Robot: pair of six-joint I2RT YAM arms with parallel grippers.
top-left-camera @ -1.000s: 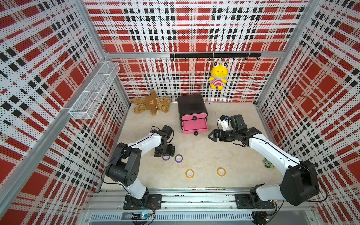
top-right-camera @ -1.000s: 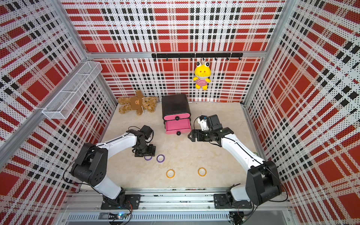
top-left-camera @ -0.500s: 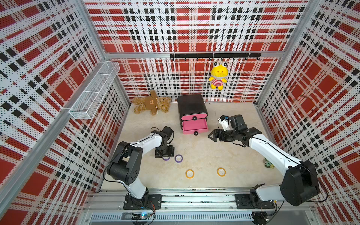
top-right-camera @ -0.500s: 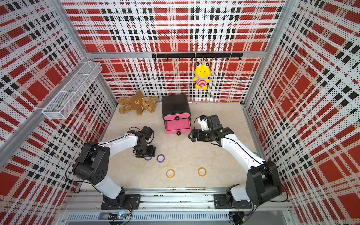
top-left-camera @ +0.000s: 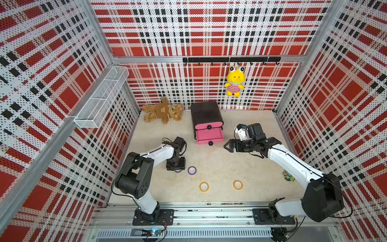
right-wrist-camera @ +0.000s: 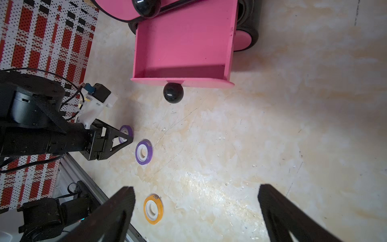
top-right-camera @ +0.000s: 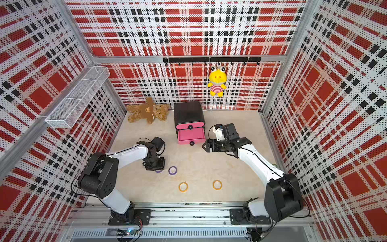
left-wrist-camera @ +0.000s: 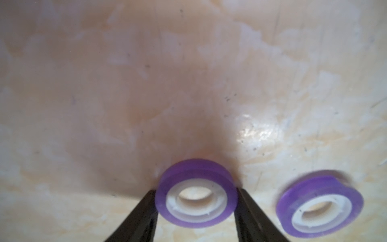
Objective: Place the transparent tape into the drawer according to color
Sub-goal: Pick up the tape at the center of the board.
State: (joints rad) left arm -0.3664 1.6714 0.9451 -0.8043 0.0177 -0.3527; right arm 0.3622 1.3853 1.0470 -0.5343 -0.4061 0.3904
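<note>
A purple tape ring (left-wrist-camera: 195, 196) lies on the beige floor between the fingers of my left gripper (left-wrist-camera: 196, 191), which is closing on it, both fingers right by its sides. A second purple tape ring (left-wrist-camera: 319, 206) lies just beside it, also seen in a top view (top-left-camera: 192, 170). Two orange tape rings (top-left-camera: 204, 186) (top-left-camera: 238, 185) lie nearer the front rail. The black drawer chest (top-left-camera: 206, 114) stands at the back with its middle pink drawer (right-wrist-camera: 184, 42) pulled out and bare inside. My right gripper (top-left-camera: 228, 146) hovers open to the right of that drawer, holding nothing.
A brown teddy bear (top-left-camera: 163, 111) lies left of the chest by the back wall. A yellow plush (top-left-camera: 235, 82) hangs on the back wall's hook rail. A wire basket (top-left-camera: 100, 98) juts from the left wall. A small green object (top-left-camera: 288, 176) lies near the right wall.
The left jaws have closed in on the purple ring. The right arm has not moved.
</note>
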